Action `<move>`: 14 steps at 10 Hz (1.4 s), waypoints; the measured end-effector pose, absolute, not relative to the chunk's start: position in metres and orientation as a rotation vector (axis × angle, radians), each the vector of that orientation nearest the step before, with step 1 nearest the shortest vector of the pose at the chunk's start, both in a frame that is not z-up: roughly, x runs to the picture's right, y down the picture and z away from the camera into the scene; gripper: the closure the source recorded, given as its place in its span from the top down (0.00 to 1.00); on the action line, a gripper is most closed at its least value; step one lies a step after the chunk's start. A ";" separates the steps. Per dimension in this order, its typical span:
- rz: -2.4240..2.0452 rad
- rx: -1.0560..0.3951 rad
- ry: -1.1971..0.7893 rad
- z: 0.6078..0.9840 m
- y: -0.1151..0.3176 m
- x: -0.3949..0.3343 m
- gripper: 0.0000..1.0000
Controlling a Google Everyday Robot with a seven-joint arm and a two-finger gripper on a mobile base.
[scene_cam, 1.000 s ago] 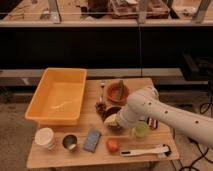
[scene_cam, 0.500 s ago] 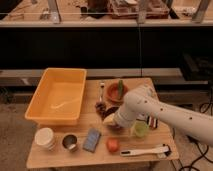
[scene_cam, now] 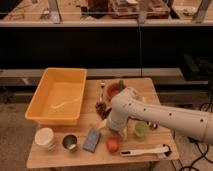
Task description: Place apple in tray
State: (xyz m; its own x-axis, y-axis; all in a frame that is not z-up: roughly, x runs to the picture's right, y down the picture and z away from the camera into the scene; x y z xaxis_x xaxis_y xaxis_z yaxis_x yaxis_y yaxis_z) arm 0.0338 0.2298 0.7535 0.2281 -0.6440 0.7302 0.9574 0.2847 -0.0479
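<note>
The apple (scene_cam: 113, 144) is small and red-orange and lies on the wooden table near the front edge, right of a blue packet. The tray (scene_cam: 55, 95) is a large yellow-orange bin at the table's left rear, with a pale utensil lying inside it. My gripper (scene_cam: 116, 131) hangs down from the white arm, just above and slightly behind the apple. It holds nothing that I can see.
An orange-brown bowl (scene_cam: 116, 90) with a green vegetable stands behind the arm. A white cup (scene_cam: 45, 138), a metal cup (scene_cam: 69, 142) and a blue packet (scene_cam: 92, 140) line the front left. A green cup (scene_cam: 141, 129) and a white-handled tool (scene_cam: 145, 150) lie at the front right.
The gripper has come down closer to the apple. The apple and the tray have not moved.
</note>
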 end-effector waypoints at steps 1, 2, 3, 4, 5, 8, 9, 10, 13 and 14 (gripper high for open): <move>-1.198 -0.582 -0.665 0.755 0.235 0.033 0.80; -1.203 -0.597 -0.658 0.757 0.239 0.036 0.80; -1.208 -0.614 -0.653 0.758 0.245 0.039 0.80; -1.211 -0.622 -0.653 0.757 0.252 0.041 0.80; -1.213 -0.624 -0.654 0.755 0.261 0.042 0.80; -1.215 -0.620 -0.662 0.750 0.275 0.042 0.80; -1.218 -0.622 -0.666 0.750 0.278 0.041 0.80; -1.220 -0.628 -0.672 0.750 0.283 0.039 0.80; -1.216 -0.622 -0.683 0.751 0.291 0.035 0.80; -1.214 -0.621 -0.685 0.752 0.293 0.033 0.80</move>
State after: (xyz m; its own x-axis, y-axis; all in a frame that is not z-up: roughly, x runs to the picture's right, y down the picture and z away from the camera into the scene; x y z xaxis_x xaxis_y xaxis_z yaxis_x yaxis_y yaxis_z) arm 0.0329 0.2934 0.7516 0.2031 -0.6199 0.7579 0.9692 0.2376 -0.0653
